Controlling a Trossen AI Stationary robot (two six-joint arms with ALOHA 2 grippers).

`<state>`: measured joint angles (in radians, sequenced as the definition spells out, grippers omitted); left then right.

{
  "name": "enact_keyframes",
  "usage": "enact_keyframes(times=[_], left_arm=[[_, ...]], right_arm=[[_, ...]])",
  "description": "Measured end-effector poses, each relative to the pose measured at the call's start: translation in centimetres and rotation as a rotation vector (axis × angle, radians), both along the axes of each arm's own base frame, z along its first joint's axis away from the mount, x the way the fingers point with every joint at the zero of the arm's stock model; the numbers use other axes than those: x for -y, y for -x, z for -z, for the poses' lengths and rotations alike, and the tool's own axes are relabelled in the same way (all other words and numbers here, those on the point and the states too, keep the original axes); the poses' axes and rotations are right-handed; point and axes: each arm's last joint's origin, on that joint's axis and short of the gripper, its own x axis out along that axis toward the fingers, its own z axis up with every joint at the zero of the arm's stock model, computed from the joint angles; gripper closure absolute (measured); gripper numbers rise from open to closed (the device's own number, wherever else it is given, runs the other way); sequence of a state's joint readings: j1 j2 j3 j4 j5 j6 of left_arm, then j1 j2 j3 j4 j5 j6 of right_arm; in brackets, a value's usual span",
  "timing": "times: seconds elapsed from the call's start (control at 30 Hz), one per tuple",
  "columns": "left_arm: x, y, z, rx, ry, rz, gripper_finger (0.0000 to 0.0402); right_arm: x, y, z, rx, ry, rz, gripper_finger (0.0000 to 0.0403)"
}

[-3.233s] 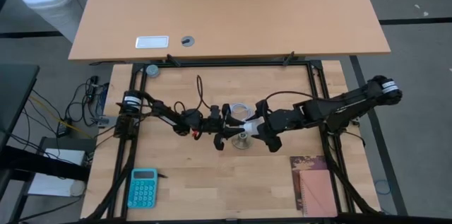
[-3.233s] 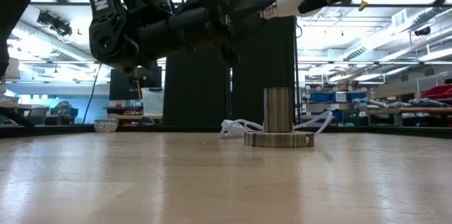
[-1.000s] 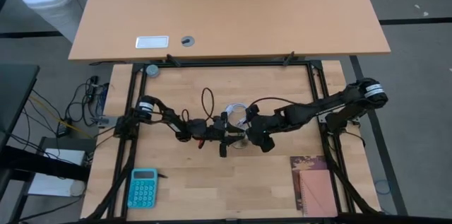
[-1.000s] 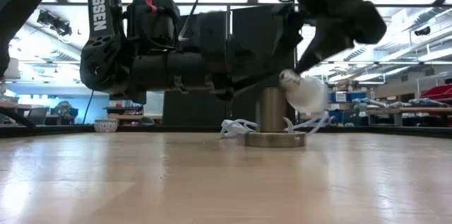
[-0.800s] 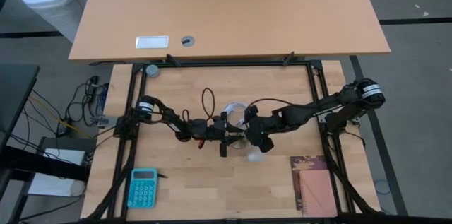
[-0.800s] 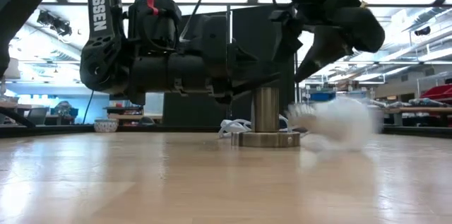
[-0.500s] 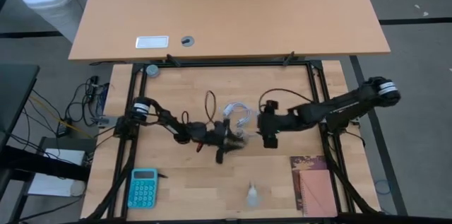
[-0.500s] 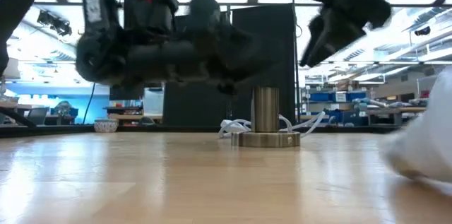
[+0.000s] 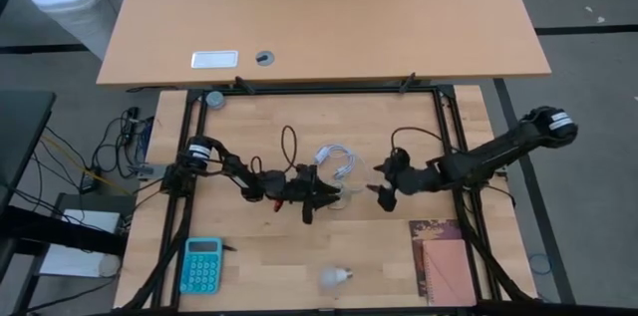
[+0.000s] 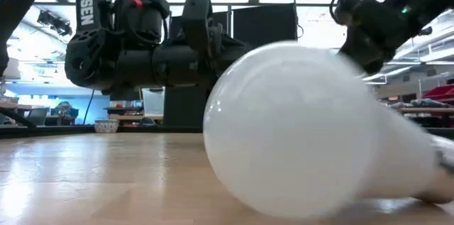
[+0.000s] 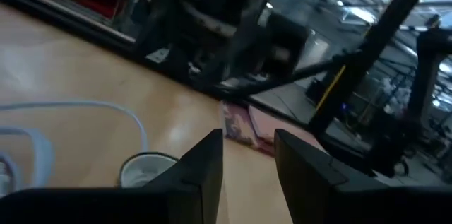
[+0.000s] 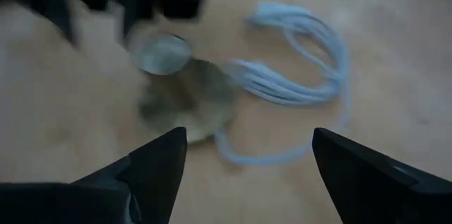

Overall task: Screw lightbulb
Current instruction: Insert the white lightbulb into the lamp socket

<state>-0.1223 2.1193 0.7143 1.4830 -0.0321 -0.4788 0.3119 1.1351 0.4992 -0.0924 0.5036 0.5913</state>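
A: Where is the small white pear-shaped lightbulb [image 9: 335, 276]?

B: Lying on its side on the pale wooden worktop [image 9: 399, 256], loose, well clear of both sets of jaws, on the near side of them towards the worktop's front edge. In the low view it lies close to the camera and fills much of the picture [image 10: 305, 140].

A: Which way does it point?

B: Its long axis lies flat along the worktop. From above, the round globe is towards the left arm's side and the narrower base towards the right arm's side.

A: And the jaws?

B: The right gripper [image 9: 382, 179] has its jaws spread wide and empty, off to one side of the silvery metal socket on its round base [image 12: 185, 90]. The left gripper [image 9: 321, 192] sits just beside that socket, its jaws parted by a narrow gap with nothing between them [image 11: 244, 171]. The coiled white cable [image 9: 337, 159] lies just beyond the socket.
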Motion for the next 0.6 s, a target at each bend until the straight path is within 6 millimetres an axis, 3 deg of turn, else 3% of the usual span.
enact_keyframes(times=[0.1, 0.23, 0.43, 0.6], left_arm=[[0.3, 0.1, 0.0, 0.009, -0.073, 0.041, 0.0270], [2.1, 0.2, -0.5, 0.068, -0.215, 0.066, 0.0270], [5.4, 0.2, -0.7, -0.136, -0.424, 0.068, 0.0270], [7.8, 0.9, -2.5, -0.170, -0.506, 0.078, 0.0270]], right_arm=[[-1.2, 0.4, 0.7, -0.023, -0.021, -0.038, 0.0096], [-3.3, 0.4, 0.5, 0.036, -0.073, -0.104, 0.0096], [-6.8, 0.0, 0.8, 0.145, -0.133, -0.228, 0.0096], [-10.4, -1.2, 1.6, 0.083, -0.125, -0.298, 0.0096]])
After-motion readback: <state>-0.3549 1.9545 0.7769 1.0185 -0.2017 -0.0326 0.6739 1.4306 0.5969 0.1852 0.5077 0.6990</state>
